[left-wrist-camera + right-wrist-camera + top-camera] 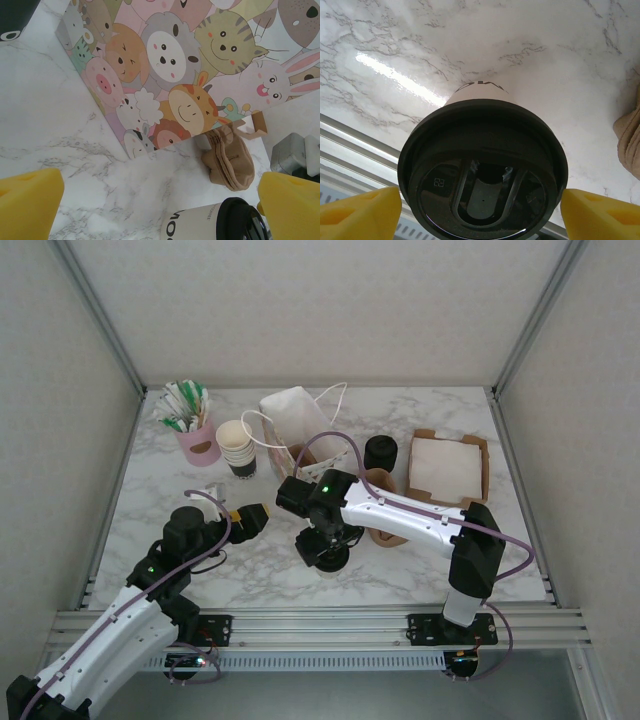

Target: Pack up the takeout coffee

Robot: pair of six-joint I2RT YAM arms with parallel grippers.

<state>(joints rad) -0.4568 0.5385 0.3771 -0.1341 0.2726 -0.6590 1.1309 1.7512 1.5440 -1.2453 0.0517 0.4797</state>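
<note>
The takeout coffee (482, 150) is a pale cup with black lettering and a black lid, standing upright on the marble table near the front edge. My right gripper (480, 212) hangs right over it, open, with one yellow fingertip (357, 212) at each side of the lid; I cannot tell whether they touch. From above, the cup (320, 558) is mostly hidden under that gripper (327, 540). My left gripper (252, 515) is open and holds nothing, a little left of the cup (215, 222). The bag (190, 65) printed with cartoon animals stands behind.
A brown cup carrier (227, 160) lies to the right of the cup. A black cylinder (380, 452), a stack of paper cups (237, 448), a pink holder of packets (195, 430) and a cardboard tray of napkins (447, 465) stand further back.
</note>
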